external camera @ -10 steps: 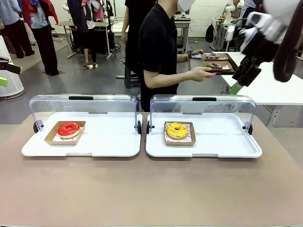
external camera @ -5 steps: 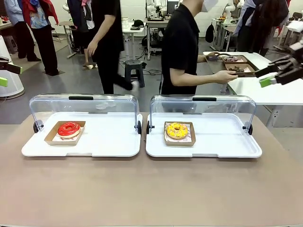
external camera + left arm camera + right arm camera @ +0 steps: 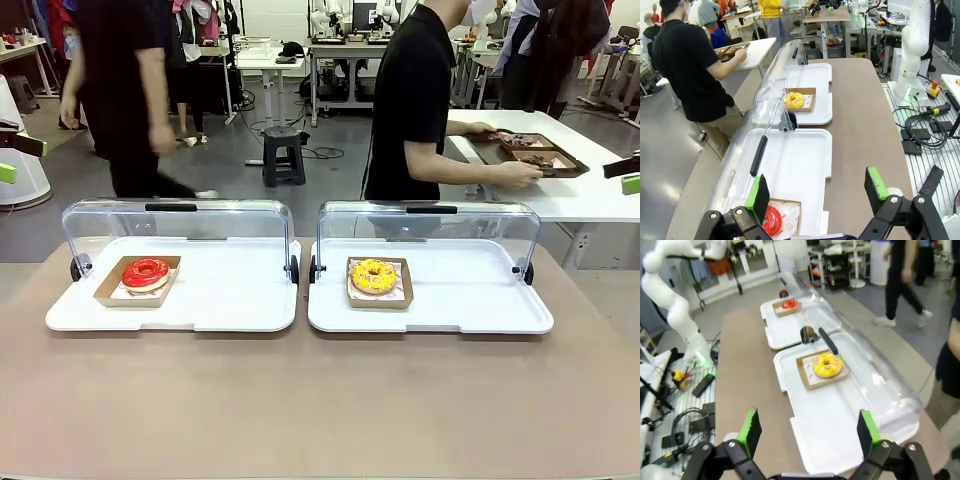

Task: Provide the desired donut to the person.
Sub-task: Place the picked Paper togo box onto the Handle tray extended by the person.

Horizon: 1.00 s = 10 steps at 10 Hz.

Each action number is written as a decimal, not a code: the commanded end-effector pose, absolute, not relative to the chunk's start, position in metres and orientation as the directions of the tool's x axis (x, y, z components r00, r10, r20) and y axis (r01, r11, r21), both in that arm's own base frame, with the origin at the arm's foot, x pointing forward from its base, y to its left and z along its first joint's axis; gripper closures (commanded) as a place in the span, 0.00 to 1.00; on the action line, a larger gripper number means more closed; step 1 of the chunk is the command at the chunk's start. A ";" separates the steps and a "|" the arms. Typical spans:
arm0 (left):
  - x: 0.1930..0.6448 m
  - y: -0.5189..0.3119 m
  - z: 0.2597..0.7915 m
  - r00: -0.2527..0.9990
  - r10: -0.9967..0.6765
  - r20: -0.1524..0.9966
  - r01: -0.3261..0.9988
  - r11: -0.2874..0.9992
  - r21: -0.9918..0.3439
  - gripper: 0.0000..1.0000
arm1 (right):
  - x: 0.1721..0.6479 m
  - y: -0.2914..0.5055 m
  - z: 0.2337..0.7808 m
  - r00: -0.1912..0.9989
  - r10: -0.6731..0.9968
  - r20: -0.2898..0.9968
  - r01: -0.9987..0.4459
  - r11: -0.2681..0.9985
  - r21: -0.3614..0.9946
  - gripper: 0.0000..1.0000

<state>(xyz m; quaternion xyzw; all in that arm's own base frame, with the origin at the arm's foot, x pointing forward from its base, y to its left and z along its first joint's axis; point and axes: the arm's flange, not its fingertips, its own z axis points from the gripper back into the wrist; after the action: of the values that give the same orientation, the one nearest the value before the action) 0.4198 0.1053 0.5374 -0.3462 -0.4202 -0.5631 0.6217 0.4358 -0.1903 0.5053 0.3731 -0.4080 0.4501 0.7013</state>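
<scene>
A busy workshop room with a grey floor spreads behind the scene, holding white work tables, a black stool and another figure in dark clothes walking past at the left. Nearest the camera, the broad brown bench runs across the front view, matte and bare apart from two white trays set side by side near its far edge. The left tray and the right tray each have a clear domed lid tipped up and back on its hinge. In the left tray a red donut sits in a brown cardboard holder near the tray's left end; in the right tray a yellow donut sits in a like holder toward that tray's left side. The person in the black T-shirt stands beyond the right tray, turned away toward a white side table, hands on a brown tray of pastries. The left pincer hangs out to the left of the left tray with its green pads spread wide and nothing between them; the right pincer hovers well to the right of the right tray, likewise wide and empty.
</scene>
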 end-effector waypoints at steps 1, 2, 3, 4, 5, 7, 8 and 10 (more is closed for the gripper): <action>0.420 0.105 0.539 -0.003 -0.395 0.919 0.991 0.125 0.057 0.00 | 0.448 -0.192 0.513 0.224 0.273 0.936 -0.946 0.292 0.142 0.00; 0.420 0.105 0.539 -0.003 -0.395 0.919 0.991 0.125 0.057 0.00 | 0.451 -0.189 0.517 0.229 0.240 0.943 -0.946 0.284 0.157 0.00; 0.420 0.105 0.539 -0.003 -0.395 0.919 0.991 0.125 0.057 0.00 | 0.439 -0.195 0.509 0.256 0.303 0.918 -0.936 0.316 0.156 0.00; 0.420 0.105 0.539 -0.003 -0.395 0.919 0.991 0.125 0.057 0.00 | 0.439 -0.195 0.509 0.256 0.303 0.918 -0.936 0.316 0.156 0.00; 0.420 0.105 0.539 -0.003 -0.395 0.919 0.991 0.125 0.057 0.00 | 0.439 -0.195 0.509 0.256 0.303 0.918 -0.936 0.316 0.156 0.00; 0.420 0.105 0.539 -0.003 -0.395 0.919 0.991 0.125 0.057 0.00 | 0.439 -0.195 0.509 0.256 0.303 0.918 -0.936 0.316 0.156 0.00; 0.420 0.105 0.539 -0.003 -0.395 0.919 0.991 0.125 0.057 0.00 | 0.439 -0.195 0.509 0.256 0.303 0.918 -0.936 0.316 0.156 0.00; 0.420 0.105 0.539 -0.003 -0.395 0.919 0.991 0.125 0.057 0.00 | 0.439 -0.195 0.509 0.256 0.303 0.918 -0.936 0.316 0.156 0.00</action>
<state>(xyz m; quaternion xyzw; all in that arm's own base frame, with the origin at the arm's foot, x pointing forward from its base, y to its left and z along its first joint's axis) 0.4199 0.1053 0.5374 -0.3462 -0.4202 -0.5631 0.6217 0.4414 -0.1957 0.5122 0.3838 -0.4226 0.4429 0.6913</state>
